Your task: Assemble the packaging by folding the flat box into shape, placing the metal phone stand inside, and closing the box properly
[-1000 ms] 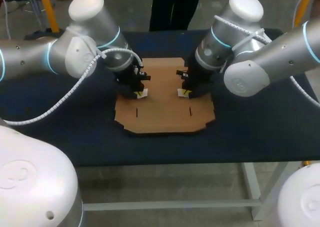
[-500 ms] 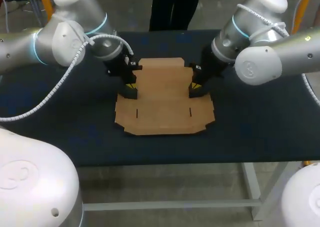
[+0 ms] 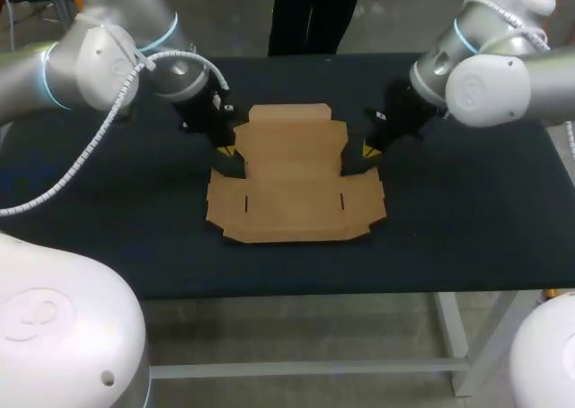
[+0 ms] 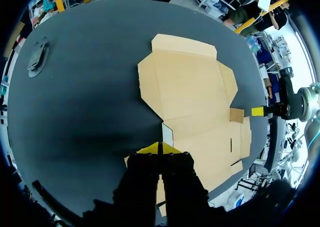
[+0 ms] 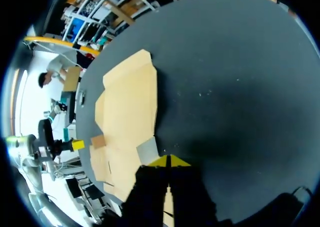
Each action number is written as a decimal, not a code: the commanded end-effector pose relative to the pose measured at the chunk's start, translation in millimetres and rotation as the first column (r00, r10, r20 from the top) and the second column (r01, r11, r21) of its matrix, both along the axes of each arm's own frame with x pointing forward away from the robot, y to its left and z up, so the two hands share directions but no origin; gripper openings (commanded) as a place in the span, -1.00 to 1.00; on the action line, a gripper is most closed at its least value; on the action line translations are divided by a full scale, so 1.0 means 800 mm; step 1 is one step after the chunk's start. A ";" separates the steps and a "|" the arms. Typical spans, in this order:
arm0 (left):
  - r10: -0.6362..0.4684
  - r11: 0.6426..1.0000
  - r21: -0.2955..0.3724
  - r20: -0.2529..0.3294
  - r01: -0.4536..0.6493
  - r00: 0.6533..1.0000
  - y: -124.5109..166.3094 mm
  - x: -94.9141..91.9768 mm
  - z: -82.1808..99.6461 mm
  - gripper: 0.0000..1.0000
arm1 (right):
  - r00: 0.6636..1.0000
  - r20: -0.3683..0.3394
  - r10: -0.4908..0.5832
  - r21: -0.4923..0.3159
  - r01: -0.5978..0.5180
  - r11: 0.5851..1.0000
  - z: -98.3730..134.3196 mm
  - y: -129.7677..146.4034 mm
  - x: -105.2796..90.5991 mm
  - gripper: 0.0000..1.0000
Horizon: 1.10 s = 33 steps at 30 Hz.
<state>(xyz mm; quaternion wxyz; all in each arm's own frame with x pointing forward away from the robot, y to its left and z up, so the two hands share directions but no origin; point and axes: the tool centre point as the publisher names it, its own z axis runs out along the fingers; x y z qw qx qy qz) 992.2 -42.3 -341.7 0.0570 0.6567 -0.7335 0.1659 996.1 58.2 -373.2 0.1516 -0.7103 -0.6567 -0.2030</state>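
Folding the flat box is the step in hand, and by my judgement it has scarcely begun: the cardboard lies spread on the dark worktop with no wall raised. The left pincer sits at the notch on the box's left edge and the right pincer at the matching notch opposite. Each has its yellow tips pressed together on nothing, with a small pale side flap just ahead of the left one. A small dark object lies well apart from the box; whether it is the phone stand I cannot tell. The next move probably calls for getting under the side flaps and lifting both sides evenly.
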 end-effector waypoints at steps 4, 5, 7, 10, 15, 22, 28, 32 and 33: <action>0.030 1.000 -0.007 0.021 -0.030 0.999 0.013 -0.027 0.011 -1.00 | 0.999 -0.042 0.018 0.026 -0.017 1.000 0.011 -0.027 -0.012 -1.00; 0.036 0.999 -0.009 0.021 -0.035 0.999 0.016 -0.032 0.013 -1.00 | 0.999 -0.042 0.017 0.032 -0.016 0.999 0.012 -0.032 -0.014 -1.00; 0.049 0.999 -0.011 0.022 -0.049 0.999 0.020 -0.039 0.015 -1.00 | 0.999 -0.043 0.010 0.033 -0.008 0.999 0.012 -0.037 -0.020 -1.00; 0.065 0.998 -0.013 0.018 -0.065 0.998 0.027 -0.052 0.017 -1.00 | 0.999 -0.046 0.005 0.037 -0.004 0.999 0.012 -0.045 -0.029 -1.00; 0.098 0.995 -0.021 0.027 -0.097 0.995 0.043 -0.072 0.023 -1.00 | 0.999 -0.044 -0.010 0.035 0.011 0.999 0.014 -0.057 -0.043 -1.00; 0.126 0.991 -0.046 0.004 -0.125 0.992 0.059 -0.090 0.022 -1.00 | 0.999 -0.046 -0.025 0.029 0.026 0.999 0.017 -0.070 -0.062 -1.00; 0.163 0.986 -0.042 -0.022 -0.164 0.986 0.064 -0.107 0.017 -1.00 | 0.998 -0.061 -0.034 0.016 0.035 0.999 0.018 -0.075 -0.079 -1.00; 0.180 0.982 -0.052 -0.038 -0.182 0.983 0.075 -0.123 0.020 -1.00 | 0.997 -0.069 -0.046 0.013 0.047 0.999 0.021 -0.077 -0.098 -1.00; 0.179 0.982 -0.055 -0.040 -0.181 0.983 0.080 -0.127 0.021 -1.00 | 0.996 -0.070 -0.047 0.013 0.048 0.999 0.022 -0.077 -0.103 -1.00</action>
